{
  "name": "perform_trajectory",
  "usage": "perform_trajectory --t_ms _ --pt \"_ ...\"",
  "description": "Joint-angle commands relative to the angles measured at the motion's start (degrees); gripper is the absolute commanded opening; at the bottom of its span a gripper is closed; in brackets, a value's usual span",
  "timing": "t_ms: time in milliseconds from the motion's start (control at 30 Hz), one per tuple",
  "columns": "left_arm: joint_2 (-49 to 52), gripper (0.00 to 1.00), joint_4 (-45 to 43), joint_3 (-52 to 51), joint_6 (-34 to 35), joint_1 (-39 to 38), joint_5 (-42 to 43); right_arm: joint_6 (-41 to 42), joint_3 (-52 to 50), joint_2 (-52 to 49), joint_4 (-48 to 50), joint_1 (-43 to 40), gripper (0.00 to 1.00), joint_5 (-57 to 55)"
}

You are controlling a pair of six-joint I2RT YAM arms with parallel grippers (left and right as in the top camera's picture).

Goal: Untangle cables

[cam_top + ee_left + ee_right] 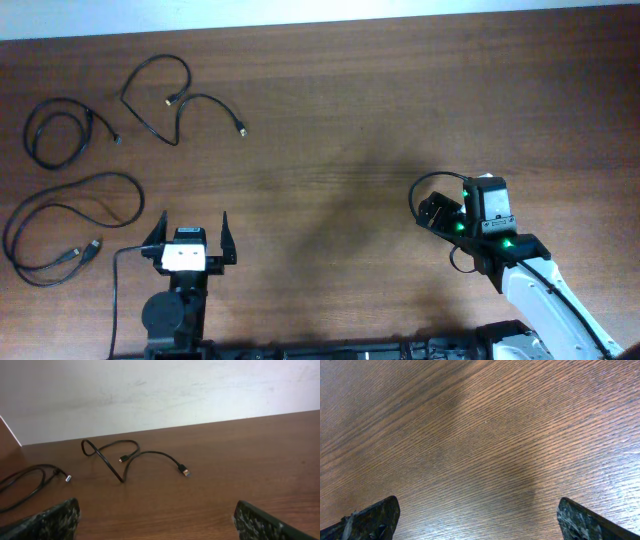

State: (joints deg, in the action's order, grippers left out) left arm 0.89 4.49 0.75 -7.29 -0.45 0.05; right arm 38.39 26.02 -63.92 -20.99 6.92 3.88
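Three thin black cables lie apart from one another at the table's left. One (149, 120) snakes at the back, with plug ends near its middle and right. It also shows in the left wrist view (150, 452). A small coil (90, 120) lies at the far left, and its end shows in the left wrist view (50, 466). A large loop (95, 177) lies at the front left. My left gripper (193, 222) (157, 510) is open and empty, in front of the cables. My right gripper (437, 212) (477, 510) is open and empty over bare wood at the right.
The brown wooden table (330, 120) stretches between the two arms. A thicker black wire (428, 183) loops off the right arm's wrist. A pale wall (175, 390) stands behind the table's far edge.
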Motion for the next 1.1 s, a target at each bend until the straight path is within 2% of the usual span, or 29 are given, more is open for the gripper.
perform_trajectory --t_ms 0,1067 --pt "-0.6 0.99 0.2 -0.2 1.7 0.2 1.1 -0.4 0.1 0.1 0.2 0.2 0.99 -0.7" --pt "-0.6 0.99 0.2 -0.2 1.6 0.2 1.1 -0.4 0.1 -0.6 0.2 0.2 0.99 -2.4"
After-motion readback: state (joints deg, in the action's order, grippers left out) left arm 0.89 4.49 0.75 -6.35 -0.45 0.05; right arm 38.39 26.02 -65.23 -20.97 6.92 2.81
